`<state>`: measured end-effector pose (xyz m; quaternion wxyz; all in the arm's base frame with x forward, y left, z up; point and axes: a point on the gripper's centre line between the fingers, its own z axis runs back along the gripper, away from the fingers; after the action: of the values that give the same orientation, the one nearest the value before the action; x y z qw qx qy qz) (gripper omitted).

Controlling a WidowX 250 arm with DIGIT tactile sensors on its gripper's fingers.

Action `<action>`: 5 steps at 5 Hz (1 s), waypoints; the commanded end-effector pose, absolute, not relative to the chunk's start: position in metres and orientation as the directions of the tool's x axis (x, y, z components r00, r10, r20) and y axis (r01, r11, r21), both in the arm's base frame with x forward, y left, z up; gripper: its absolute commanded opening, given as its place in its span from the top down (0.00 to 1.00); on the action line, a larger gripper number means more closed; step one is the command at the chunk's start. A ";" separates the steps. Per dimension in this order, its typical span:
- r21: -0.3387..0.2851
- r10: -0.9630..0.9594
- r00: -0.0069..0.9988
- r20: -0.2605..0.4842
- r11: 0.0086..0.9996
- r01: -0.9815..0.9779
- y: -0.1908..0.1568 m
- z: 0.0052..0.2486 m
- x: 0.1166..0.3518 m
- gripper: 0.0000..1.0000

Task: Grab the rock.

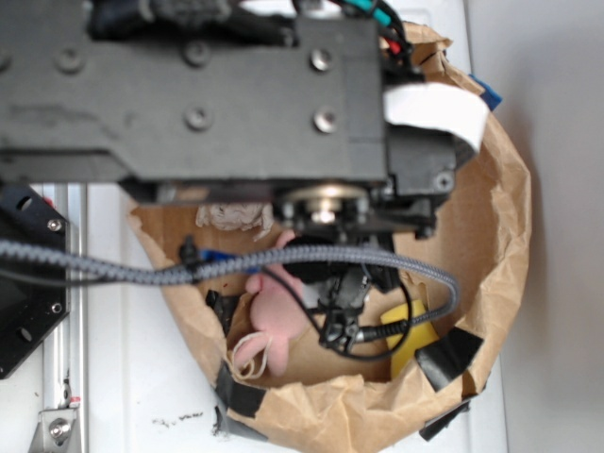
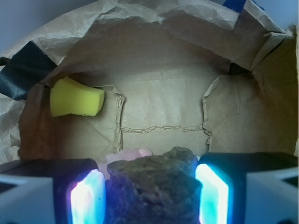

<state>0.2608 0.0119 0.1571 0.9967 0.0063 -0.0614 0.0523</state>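
Down in the wrist view, the rock (image 2: pixel 152 186) sits squarely between the two glowing pads (image 2: pixel 86 198) of the pincer (image 2: pixel 150 196), which is closed onto it, each pad pressed against a flank of the dark lumpy chunk. Just behind the rock a sliver of the pink plush toy (image 2: pixel 128 155) peeks out. A yellow sponge block (image 2: pixel 76 98) lies well apart at the left of the brown paper bag (image 2: pixel 163 112). From outside, the arm hides the rock; the plush toy (image 1: pixel 278 316) shows beneath it.
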 end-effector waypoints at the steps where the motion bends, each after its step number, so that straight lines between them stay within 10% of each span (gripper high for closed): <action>1: 0.003 0.130 0.976 0.174 0.991 -0.133 0.015 0.170 0.258 1.00; 5: -0.008 0.138 0.975 0.175 0.990 -0.139 0.021 0.169 0.261 1.00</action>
<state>0.2599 0.0109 0.1556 0.9968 0.0020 -0.0606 0.0527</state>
